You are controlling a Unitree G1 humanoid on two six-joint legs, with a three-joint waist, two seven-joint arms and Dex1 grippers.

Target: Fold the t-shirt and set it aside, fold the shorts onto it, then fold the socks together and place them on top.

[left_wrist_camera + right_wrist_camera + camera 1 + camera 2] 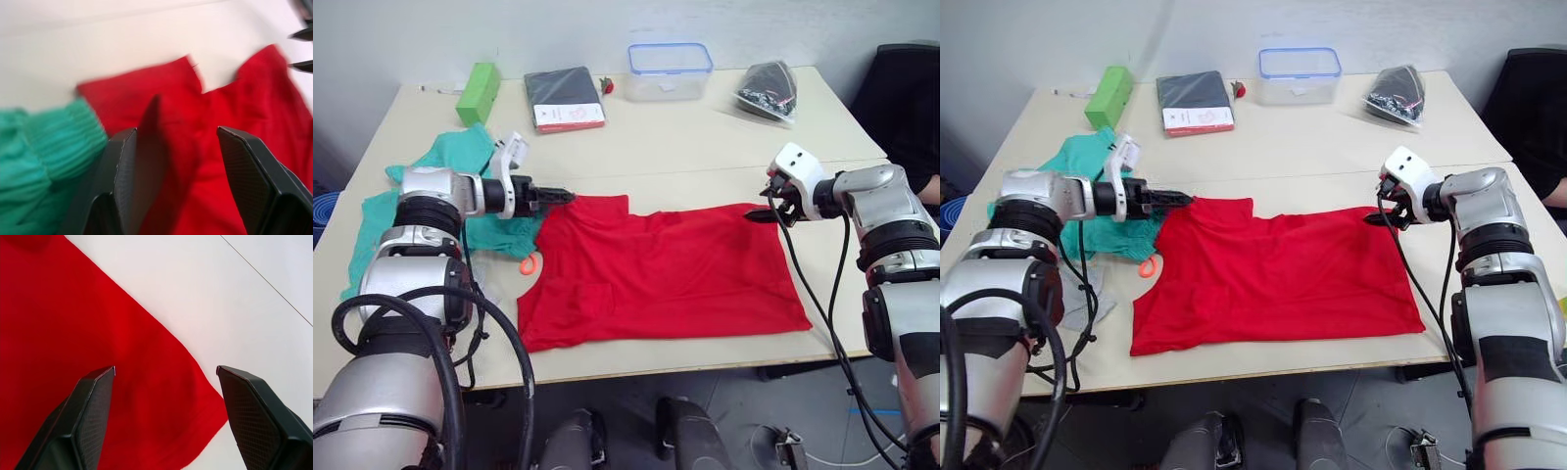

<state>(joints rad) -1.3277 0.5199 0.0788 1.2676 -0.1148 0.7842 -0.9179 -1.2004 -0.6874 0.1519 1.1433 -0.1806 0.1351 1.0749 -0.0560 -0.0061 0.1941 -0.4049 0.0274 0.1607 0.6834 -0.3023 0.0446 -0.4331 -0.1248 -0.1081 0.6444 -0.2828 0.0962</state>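
The red t-shirt (656, 269) lies spread flat across the middle of the table. My left gripper (563, 196) is open at the shirt's far left corner, and a raised fold of red cloth (161, 122) sits between its fingers. At the far right corner my right gripper (759, 212) is also open, its fingers (90, 401) straddling the shirt's edge. The teal-green shorts (450, 157) lie bunched at the left under my left arm, with the orange drawstring (529, 262) poking out beside the shirt. A pale grey patch, probably the socks (1087, 299), is mostly hidden behind my left arm's cables.
Along the table's far edge stand a green block (478, 93), a black notebook (565, 98), a clear box with a blue lid (669, 70) and a dark bag (769, 90). A black chair (901, 88) is at the far right.
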